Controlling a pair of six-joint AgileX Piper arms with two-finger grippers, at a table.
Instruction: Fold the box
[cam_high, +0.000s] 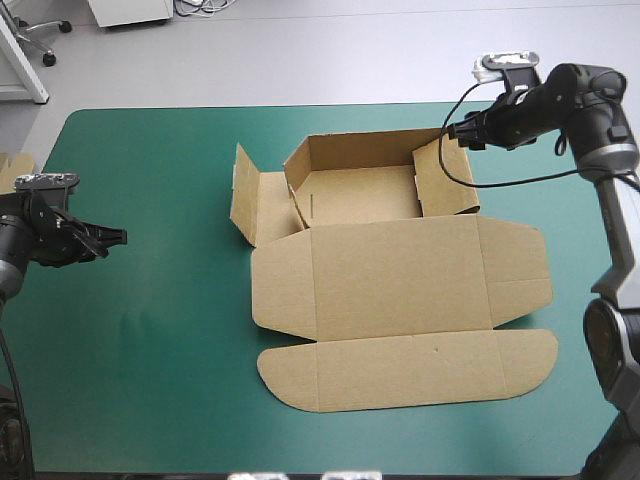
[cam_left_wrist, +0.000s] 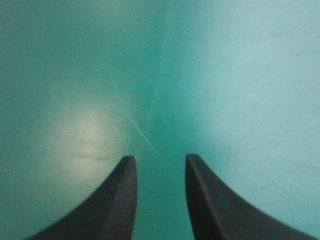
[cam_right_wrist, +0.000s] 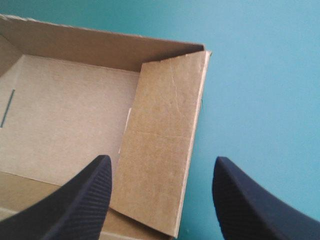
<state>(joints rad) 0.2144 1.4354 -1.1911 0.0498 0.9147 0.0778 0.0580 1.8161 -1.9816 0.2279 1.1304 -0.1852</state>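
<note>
The brown box lies mid-table, its tray at the back with walls raised and the lid flat toward the front edge. A side flap stands out from the tray's left. My right gripper hovers open at the tray's far right corner. In the right wrist view its gripper straddles the inward-leaning right wall, touching nothing. My left gripper is far left of the box, low over the teal-green cover. In the left wrist view that gripper stands slightly open with only bare cover ahead.
An edge of more brown board shows at the table's left edge. The teal-green cover lies bare between the left gripper and the box, and along the front left.
</note>
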